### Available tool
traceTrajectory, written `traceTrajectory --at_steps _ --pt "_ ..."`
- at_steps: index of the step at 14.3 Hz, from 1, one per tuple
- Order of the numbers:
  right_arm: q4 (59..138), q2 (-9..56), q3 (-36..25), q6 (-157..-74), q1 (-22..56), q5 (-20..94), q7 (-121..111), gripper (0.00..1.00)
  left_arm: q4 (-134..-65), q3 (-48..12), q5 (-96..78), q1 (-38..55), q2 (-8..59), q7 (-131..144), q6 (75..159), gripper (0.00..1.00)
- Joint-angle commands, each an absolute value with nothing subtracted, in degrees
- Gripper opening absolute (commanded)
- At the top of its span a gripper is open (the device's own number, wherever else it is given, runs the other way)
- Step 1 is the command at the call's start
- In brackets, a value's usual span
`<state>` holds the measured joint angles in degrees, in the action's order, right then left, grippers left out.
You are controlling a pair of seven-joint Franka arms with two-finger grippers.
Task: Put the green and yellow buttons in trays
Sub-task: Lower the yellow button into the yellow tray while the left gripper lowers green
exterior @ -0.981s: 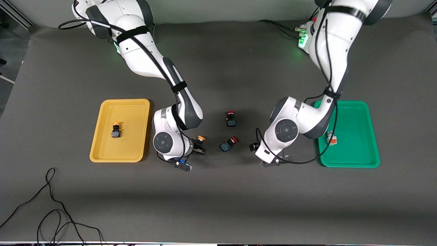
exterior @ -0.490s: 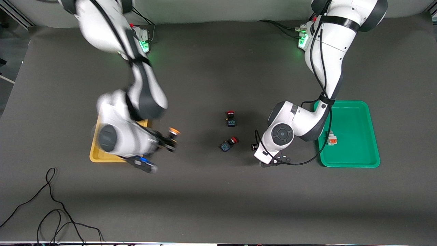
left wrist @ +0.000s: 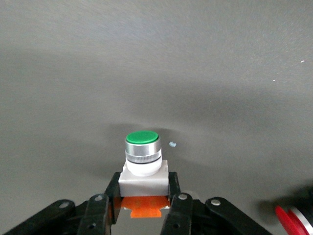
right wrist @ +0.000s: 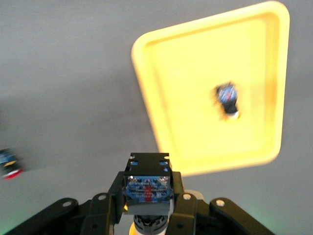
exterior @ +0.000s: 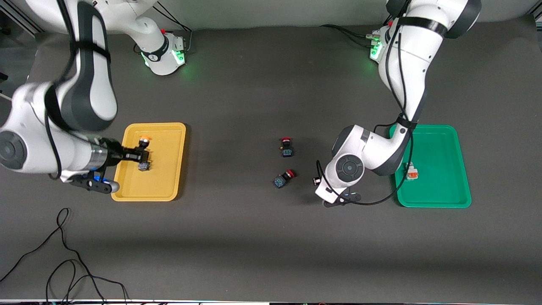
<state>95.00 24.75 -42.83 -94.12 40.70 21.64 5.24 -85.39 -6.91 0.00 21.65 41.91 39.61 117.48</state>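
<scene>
While your right gripper [exterior: 142, 152], clamped on a yellow-capped black button [exterior: 145, 141], hangs over the shallow yellow plastic tray [exterior: 169, 186], releasing risks striking the yellow-capped button lying there [exterior: 144, 165]; your left gripper [left wrist: 142, 205] clamps a green-capped white button [left wrist: 142, 156].

The tabletop [exterior: 262, 245] was covered in a matt dark grey sheet, smooth and faintly cloth-like. The yellow tray [exterior: 169, 140] and green tray [exterior: 440, 140] looked like smooth plastic with a soft sheen. The green-capped button [left wrist: 142, 159] had a glossy cap, a bright metal ring and a white plastic body. The arms' shells [exterior: 406, 55] were glossy white plastic
</scene>
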Motion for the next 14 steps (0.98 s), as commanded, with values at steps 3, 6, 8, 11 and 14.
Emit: traceTrajectory --at_steps 3,6,8,11,14 --pt "115.2 28.0 -43.2 -118.1 42.0 23.9 -8.6 0.00 -85.8 -6.5 -5.6 14.8 28.5 31.5 102.2 0.00" --pt "115.1 31.7 -43.2 -118.3 42.1 28.7 -13.1 0.94 -89.5 -6.1 -4.4 7.2 24.4 20.7 97.8 0.00" --pt "113.7 30.7 -43.5 -116.4 42.1 28.7 -12.8 1.00 -93.8 -6.1 -0.5 0.7 22.0 10.5 98.1 0.00" --pt "105.6 28.0 -49.2 -103.3 43.0 27.9 -12.6 1.00 -96.4 -6.1 5.5 -8.1 24.1 -1.0 102.5 0.00" --pt "97.0 23.6 -54.0 -92.5 43.1 21.8 -13.1 1.00 -102.5 -6.0 8.7 -12.6 27.5 -4.8 115.7 0.00"
